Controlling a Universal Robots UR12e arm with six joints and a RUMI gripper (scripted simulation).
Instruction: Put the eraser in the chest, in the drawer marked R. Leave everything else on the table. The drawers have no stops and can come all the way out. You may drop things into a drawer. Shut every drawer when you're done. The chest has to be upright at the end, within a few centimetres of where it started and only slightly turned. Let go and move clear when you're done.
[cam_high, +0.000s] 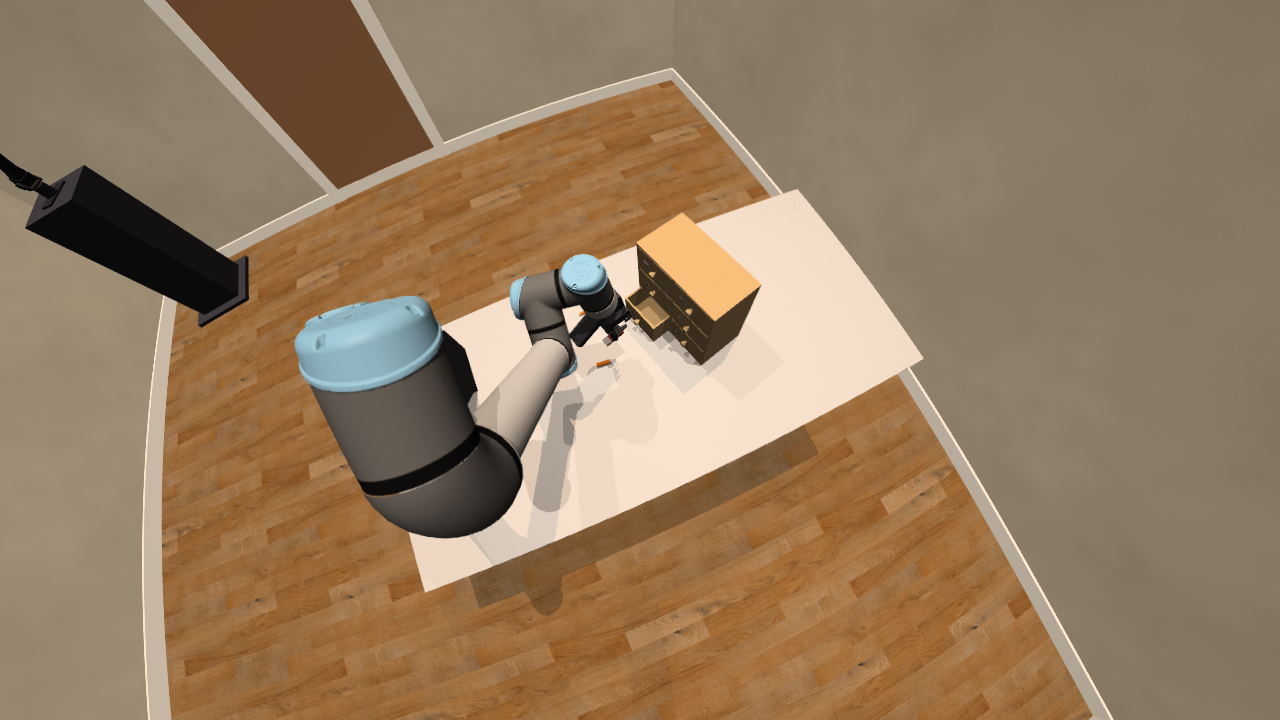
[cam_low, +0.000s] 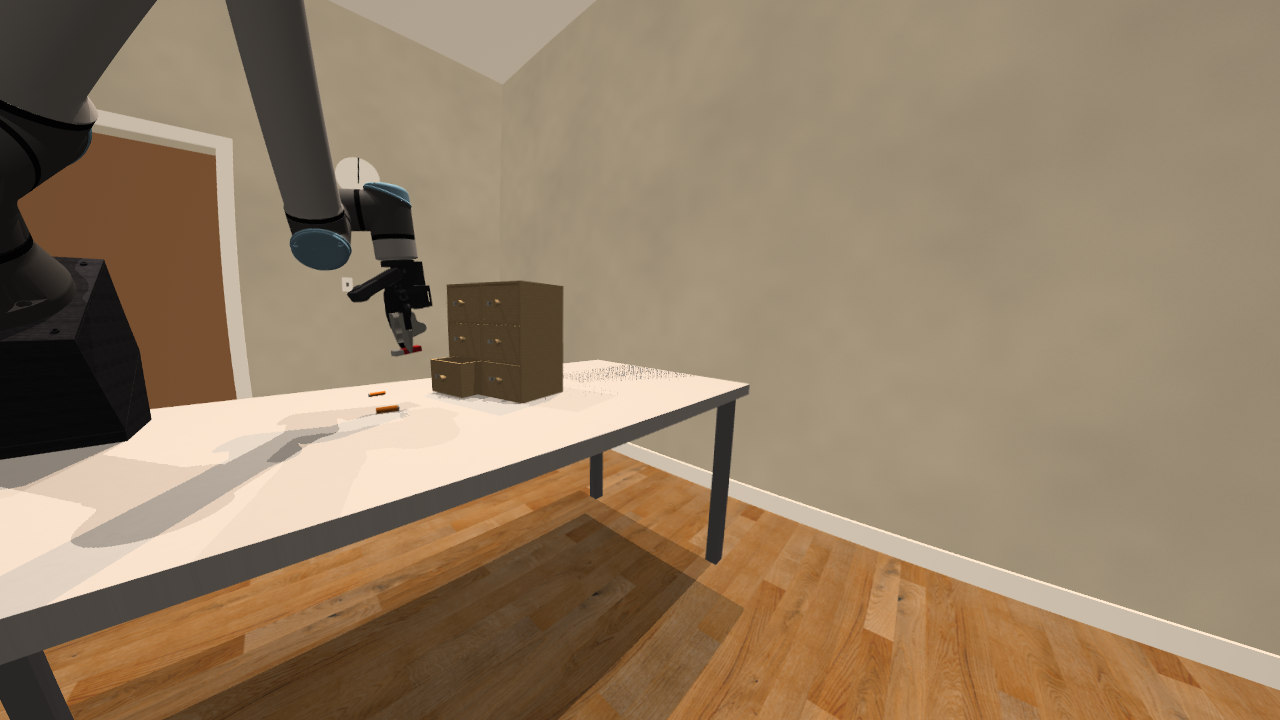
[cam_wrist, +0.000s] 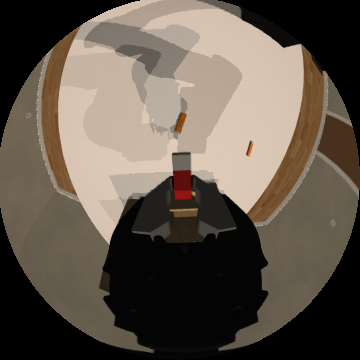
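My gripper (cam_low: 408, 346) is shut on the eraser (cam_wrist: 182, 176), a small red and grey block that sticks out past the fingertips. It hangs in the air a little left of the wooden chest (cam_low: 505, 338) and above its pulled-out bottom left drawer (cam_low: 452, 376). In the overhead view the gripper (cam_high: 612, 336) is just beside the open drawer (cam_high: 649, 309), which looks empty. The chest (cam_high: 696, 284) stands upright on the white table. Its other drawers are shut. The drawer letters are too small to read.
Two small orange sticks lie on the table: one (cam_low: 387, 409) under the arm's shadow, seen also in the wrist view (cam_wrist: 180, 122), and another (cam_low: 376, 393) farther back, seen also in the wrist view (cam_wrist: 249, 148). The robot base (cam_high: 393, 411) stands at the table's near end.
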